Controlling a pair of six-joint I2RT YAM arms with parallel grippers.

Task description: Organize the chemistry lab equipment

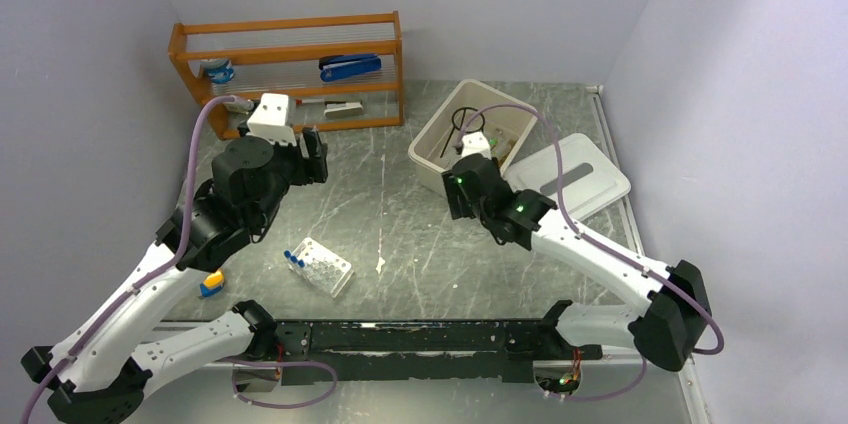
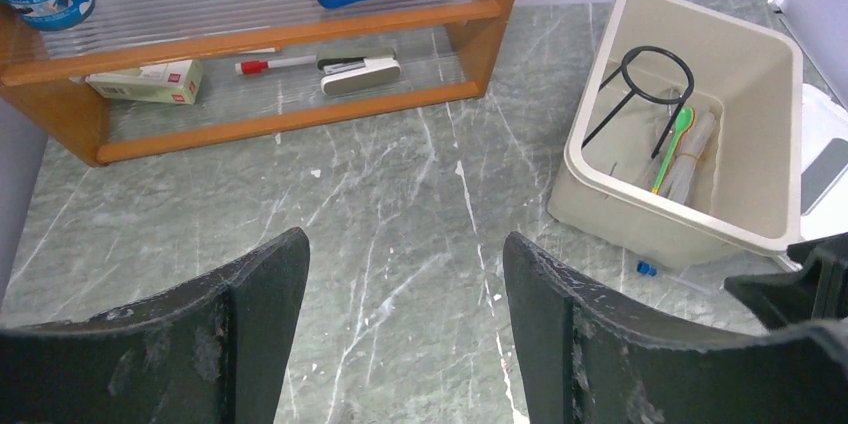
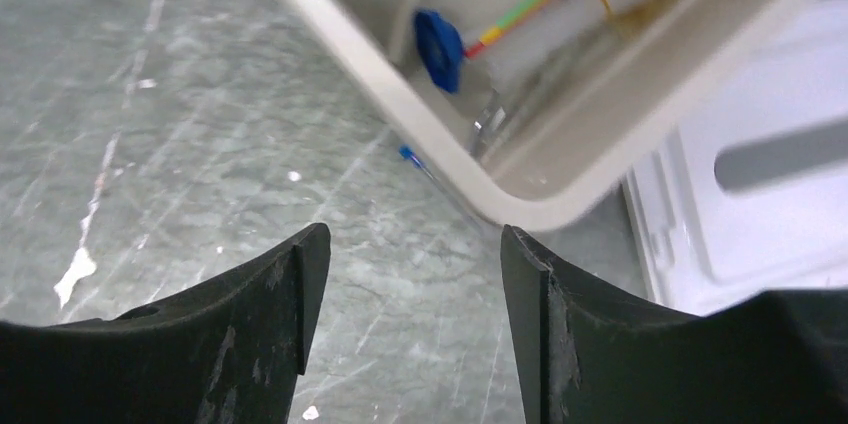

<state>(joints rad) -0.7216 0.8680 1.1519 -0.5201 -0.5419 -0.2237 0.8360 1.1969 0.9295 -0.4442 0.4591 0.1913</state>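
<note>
1. Because the white holed plastic rack (image 1: 325, 269) carries glass-looking blue-capped vials (image 1: 294, 258) standing upright in its holes, it will likely handle as light but tippy. A level grip across its short sides seems safer than pinching any single vial. It sits on the grey marbled desk (image 1: 400, 214), near the left arm and well apart from the bin.
2. A thin clear tube with a blue cap (image 2: 648, 268) lies flat on the desk just beside the near wall of the beige plastic bin (image 2: 650, 229). It looks slippery, prone to rolling and probably fragile, so a gentle hold near its middle would suit it.
3. Inside the bin, the black wire tripod (image 2: 645, 79) leans against the wall above a bundle of long pale items. Stiff and light, it is already put away.
4. The right end effector (image 3: 405, 244) hovers over the desk at the bin's corner, close to the tube, its fingers spread and holding nothing.
5. The left end effector (image 2: 405, 254) is also spread wide and empty, facing the bin across bare desk.
6. Farther out lie the bin's white lid (image 1: 590, 179) and the wooden shelf (image 1: 290, 44) holding a blue stapler (image 1: 350, 66).
</note>
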